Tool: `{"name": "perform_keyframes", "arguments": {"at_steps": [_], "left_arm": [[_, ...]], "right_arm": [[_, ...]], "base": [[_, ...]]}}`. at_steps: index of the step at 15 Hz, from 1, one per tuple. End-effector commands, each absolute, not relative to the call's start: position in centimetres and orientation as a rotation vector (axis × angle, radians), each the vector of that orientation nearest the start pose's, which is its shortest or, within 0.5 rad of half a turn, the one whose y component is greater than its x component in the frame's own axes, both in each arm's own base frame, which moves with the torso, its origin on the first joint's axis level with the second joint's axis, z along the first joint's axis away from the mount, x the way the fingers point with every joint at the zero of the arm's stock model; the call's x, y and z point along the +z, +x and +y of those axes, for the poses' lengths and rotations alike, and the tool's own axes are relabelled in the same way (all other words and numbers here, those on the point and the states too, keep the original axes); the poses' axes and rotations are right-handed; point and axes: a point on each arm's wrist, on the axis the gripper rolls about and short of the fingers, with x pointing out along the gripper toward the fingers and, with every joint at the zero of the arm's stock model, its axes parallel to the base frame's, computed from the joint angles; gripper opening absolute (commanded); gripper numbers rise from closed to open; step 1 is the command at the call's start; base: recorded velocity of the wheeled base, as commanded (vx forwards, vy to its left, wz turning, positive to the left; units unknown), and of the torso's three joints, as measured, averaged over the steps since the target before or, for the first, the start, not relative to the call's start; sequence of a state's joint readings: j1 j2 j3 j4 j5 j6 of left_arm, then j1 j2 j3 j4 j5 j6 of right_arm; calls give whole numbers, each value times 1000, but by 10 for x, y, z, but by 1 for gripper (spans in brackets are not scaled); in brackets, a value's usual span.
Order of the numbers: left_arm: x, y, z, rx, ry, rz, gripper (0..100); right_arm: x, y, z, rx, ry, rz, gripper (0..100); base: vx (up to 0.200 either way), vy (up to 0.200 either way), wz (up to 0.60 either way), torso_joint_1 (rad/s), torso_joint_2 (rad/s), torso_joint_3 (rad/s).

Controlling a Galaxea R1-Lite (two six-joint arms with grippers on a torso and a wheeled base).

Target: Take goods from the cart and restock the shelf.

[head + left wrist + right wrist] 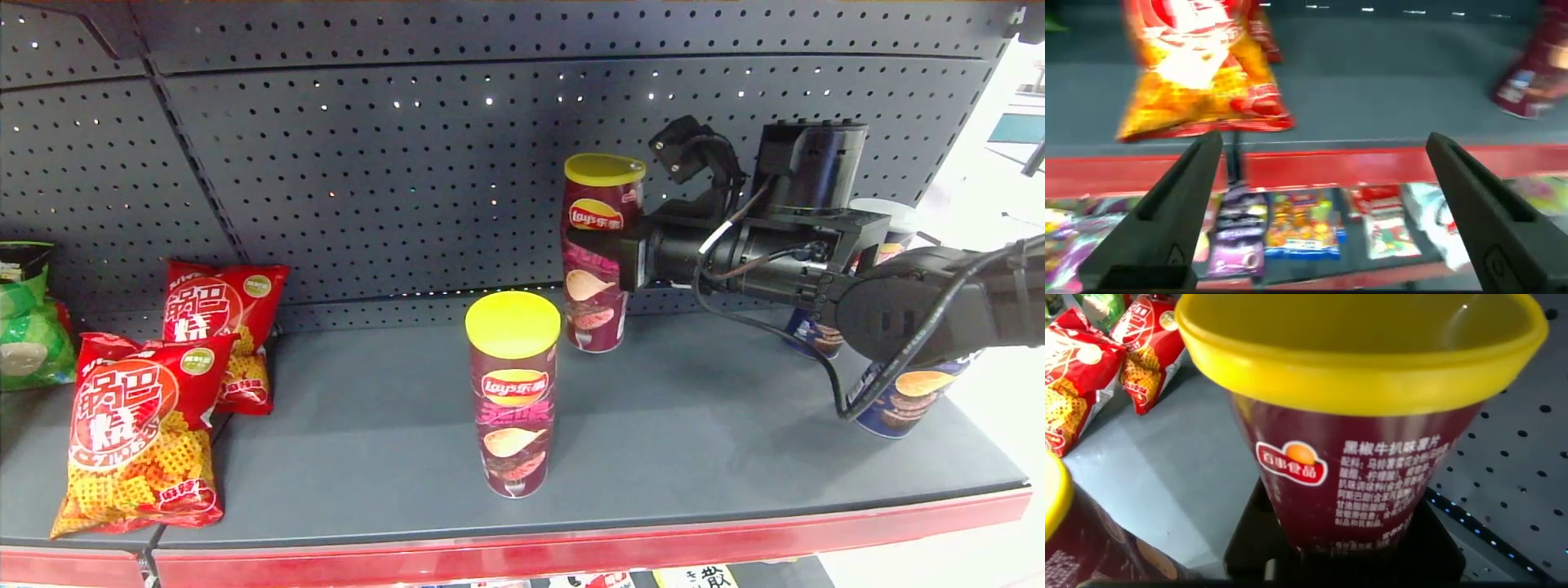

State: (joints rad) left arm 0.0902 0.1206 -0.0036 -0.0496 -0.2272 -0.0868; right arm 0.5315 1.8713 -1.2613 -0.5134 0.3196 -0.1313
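Your right gripper is clamped around the middle of a maroon chip can with a yellow lid. It holds the can upright close to the pegboard back wall, base down at the shelf, though you cannot tell whether it touches. A second maroon can stands to that gripper's left, nearer the front edge, and blue cans sit partly hidden by the arm on its right. Your left gripper has its fingers spread wide with nothing between them, just before the red shelf lip, and a red snack bag lies beyond it.
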Motion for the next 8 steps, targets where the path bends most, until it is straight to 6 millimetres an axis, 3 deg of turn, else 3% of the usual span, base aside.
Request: {"name": "perform_keyframes", "arguments": {"at_steps": [1, 8], "left_arm": [[84, -15, -8, -195, -99, 60, 100], [85, -15, -10, -409, -143, 97, 100]], "right_arm": [[239, 320, 196, 856, -134, 41, 0], [239, 323, 192, 845, -134, 42, 0]], "base": [[0, 0, 0, 0, 0, 0], [0, 0, 0, 0, 0, 0]]}}
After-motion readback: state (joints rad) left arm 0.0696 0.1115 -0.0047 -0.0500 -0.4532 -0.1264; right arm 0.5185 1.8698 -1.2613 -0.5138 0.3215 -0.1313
